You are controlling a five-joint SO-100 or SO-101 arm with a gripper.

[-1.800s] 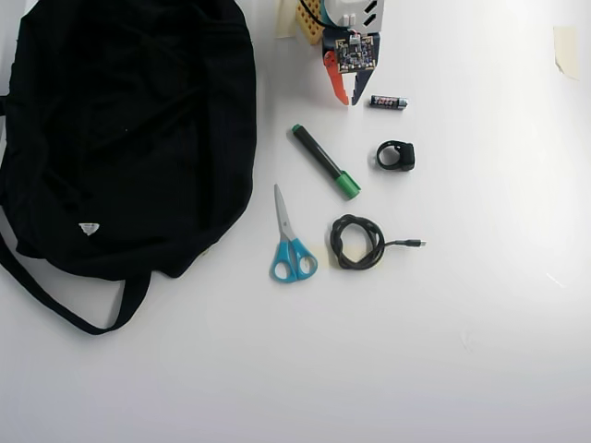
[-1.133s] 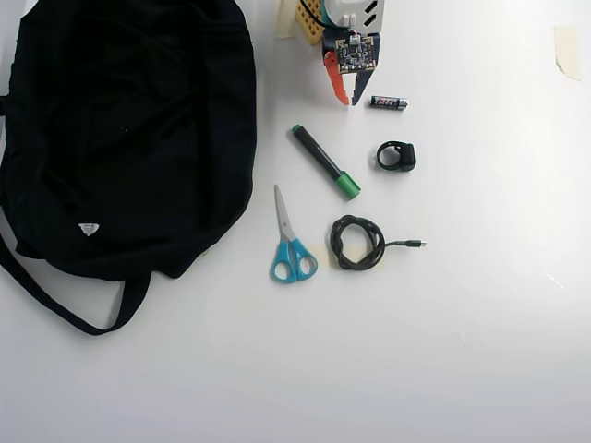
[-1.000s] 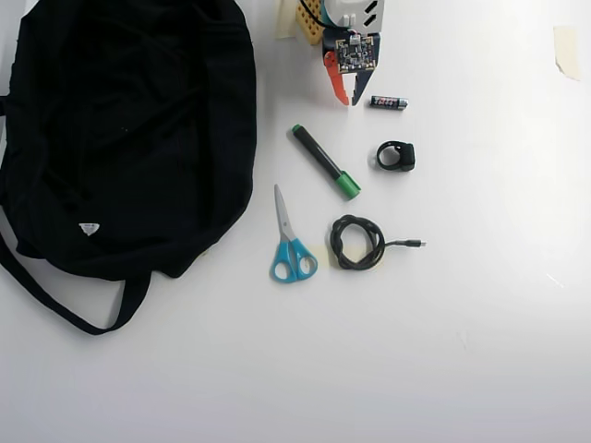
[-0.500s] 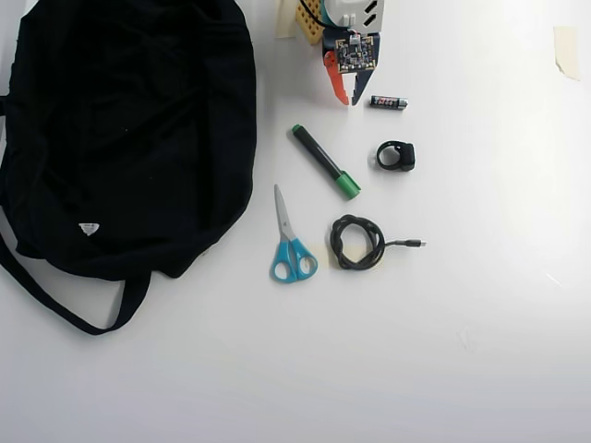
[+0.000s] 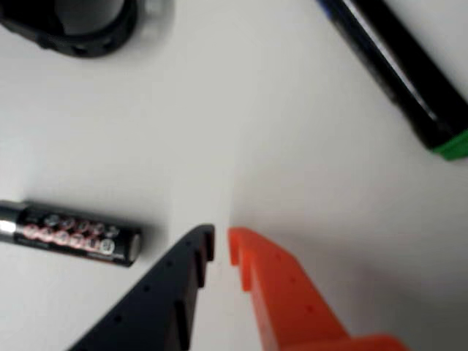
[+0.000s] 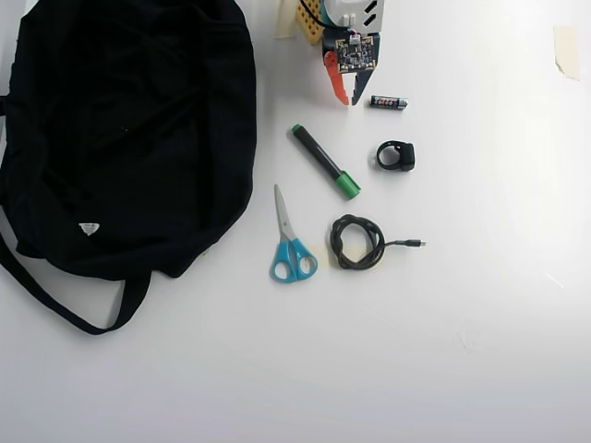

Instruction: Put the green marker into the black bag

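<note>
- Six loose things sit on the white table [image 6: 480, 351]; the tool [image 6: 351, 100] hovers at the top edge of the overhead view, empty, its orange and black fingers only a narrow gap apart.
- The green marker [image 6: 324, 161] lies flat on a diagonal just below the tool, cap end toward the lower right, clear of the bag and near the scissors [image 6: 290, 242].
- The black bag [image 6: 120, 138] fills the left side, well apart from the marker; its opening is not readable from above.
- Step in hand, as I judge it: reach for the marker. Open the fingers wider first, turn the wrist so they cross the barrel, and come down mid-barrel, not on the cap.
- Watch the battery [image 5: 69, 232] just beside the black finger in the wrist view; a sloppy swing could roll it.
- Marker: slim, round, glossy black plastic, likely to roll. Bag: soft, matte fabric, slumped, with a long strap.
- Also here: a coiled cable [image 6: 358, 242] and a small black ring [image 6: 395, 155], the cable bendy, the ring hard-looking.
</note>
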